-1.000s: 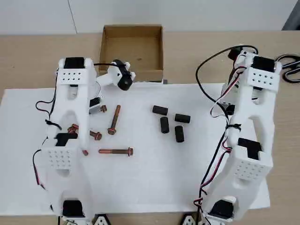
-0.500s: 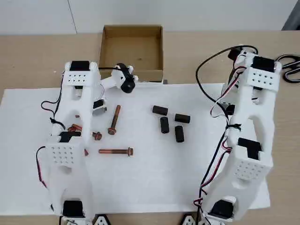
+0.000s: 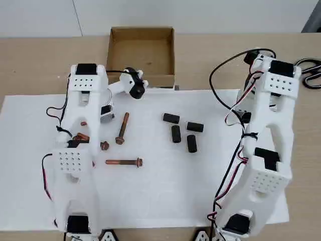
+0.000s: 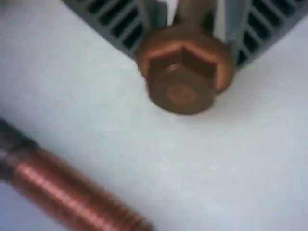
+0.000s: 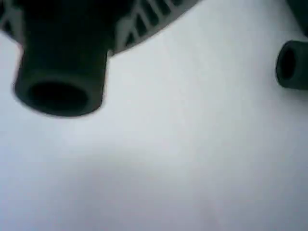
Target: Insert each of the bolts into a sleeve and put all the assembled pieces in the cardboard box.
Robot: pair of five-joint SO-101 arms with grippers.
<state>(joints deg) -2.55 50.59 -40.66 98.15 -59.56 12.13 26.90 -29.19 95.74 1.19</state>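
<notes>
You have a white sheet (image 3: pixel 165 191) lying flat across the light wooden table (image 3: pixel 30 65), bare wood showing beyond its far edge; a pale wall (image 3: pixel 200 15) stands behind.

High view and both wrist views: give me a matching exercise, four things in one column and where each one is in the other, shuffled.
Things
1. cardboard box
2. bolt seen head-on
3. sleeve seen end-on
4. four loose sleeves

Places
a. lying on the white sheet
b. gripped in the right arm's jaws
c. on the wooden table, past the sheet
d. gripped in the left arm's jaws

Pairs: 1-c, 2-d, 3-b, 4-a
</notes>
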